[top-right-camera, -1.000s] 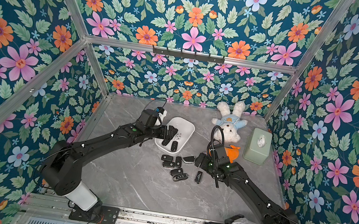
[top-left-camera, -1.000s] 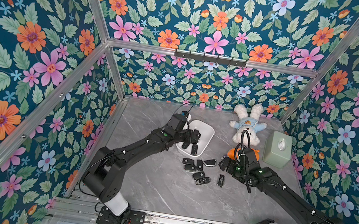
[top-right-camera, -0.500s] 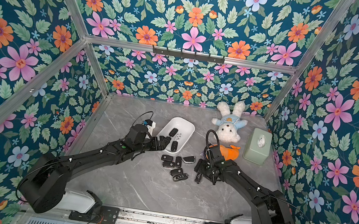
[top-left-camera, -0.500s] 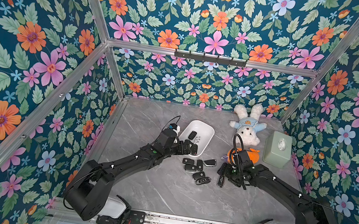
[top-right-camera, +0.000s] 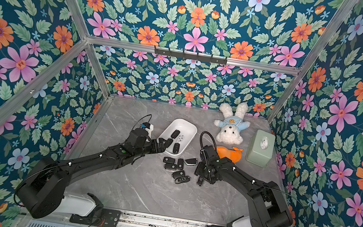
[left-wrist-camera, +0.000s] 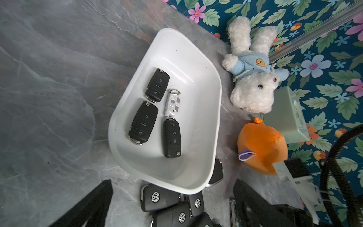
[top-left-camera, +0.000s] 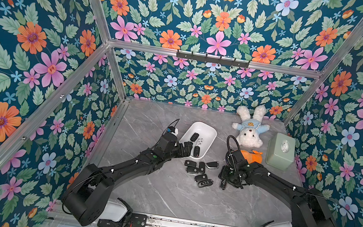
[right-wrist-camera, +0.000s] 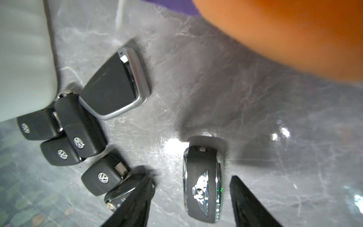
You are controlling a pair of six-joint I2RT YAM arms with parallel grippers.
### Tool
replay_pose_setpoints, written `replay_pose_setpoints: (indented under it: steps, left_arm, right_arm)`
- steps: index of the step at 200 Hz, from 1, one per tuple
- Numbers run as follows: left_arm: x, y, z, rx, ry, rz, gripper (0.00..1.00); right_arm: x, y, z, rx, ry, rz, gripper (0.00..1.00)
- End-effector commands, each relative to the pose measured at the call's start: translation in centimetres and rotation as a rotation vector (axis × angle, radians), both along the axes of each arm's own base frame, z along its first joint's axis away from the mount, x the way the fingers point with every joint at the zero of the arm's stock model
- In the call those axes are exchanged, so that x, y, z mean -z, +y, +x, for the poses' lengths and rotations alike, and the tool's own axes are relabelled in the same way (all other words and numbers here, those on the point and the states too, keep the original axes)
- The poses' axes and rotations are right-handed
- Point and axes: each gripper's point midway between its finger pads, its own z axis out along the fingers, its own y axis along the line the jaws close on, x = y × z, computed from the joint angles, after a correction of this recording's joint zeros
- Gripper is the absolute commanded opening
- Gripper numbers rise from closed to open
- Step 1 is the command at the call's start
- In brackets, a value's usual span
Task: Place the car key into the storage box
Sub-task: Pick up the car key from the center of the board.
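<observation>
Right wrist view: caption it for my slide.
Right gripper straddles a chrome-edged black car key with winged emblem on grey marbled tabletop.

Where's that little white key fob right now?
The white key fob lies inside the storage box, flanked by three black car keys in the left wrist view. In both top views the box sits beyond the left gripper, near the plush rabbit.

Bright, even light; soft shadows. Right wrist view blurred, glare patches on tabletop (right-wrist-camera: pixel 216 88); orange plush (right-wrist-camera: pixel 284 35) defocused.
</observation>
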Motion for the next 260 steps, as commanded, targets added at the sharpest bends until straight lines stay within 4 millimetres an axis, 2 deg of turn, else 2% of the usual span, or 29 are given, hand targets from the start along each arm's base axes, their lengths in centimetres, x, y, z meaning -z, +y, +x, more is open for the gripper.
replay_pose_setpoints:
  steps: [1, 87, 150, 178, 218, 260]
  left_arm:
    - [-0.3, 0.2, 0.3, -0.011, -0.015, 0.007, 1.0]
    - [-0.3, 0.6, 0.1, -0.021, -0.021, 0.016, 0.99]
    - [-0.5, 0.8, 0.2, -0.034, -0.024, 0.011, 1.0]
    - [-0.6, 0.9, 0.2, -0.041, -0.031, 0.012, 0.99]
    - [-0.7, 1.4, 0.2, -0.066, -0.037, 0.015, 1.0]
    - [-0.8, 2.6, 0.4, -0.121, -0.043, 0.017, 1.0]
  right_arm:
    - [0.6, -0.9, -0.3, -0.009, 0.01, -0.092, 0.64]
    - [1.8, -0.6, -0.5, -0.018, 0.023, -0.133, 0.47]
    - [2.6, -0.7, -0.8, -0.021, 0.04, -0.148, 0.43]
    - [2.6, -0.5, -0.8, -0.025, 0.041, -0.144, 0.37]
    - [1.2, -0.1, 0.0, -0.016, -0.001, -0.121, 0.31]
    - [-2.2, 0.8, 2.1, 0.002, -0.093, -0.086, 0.31]
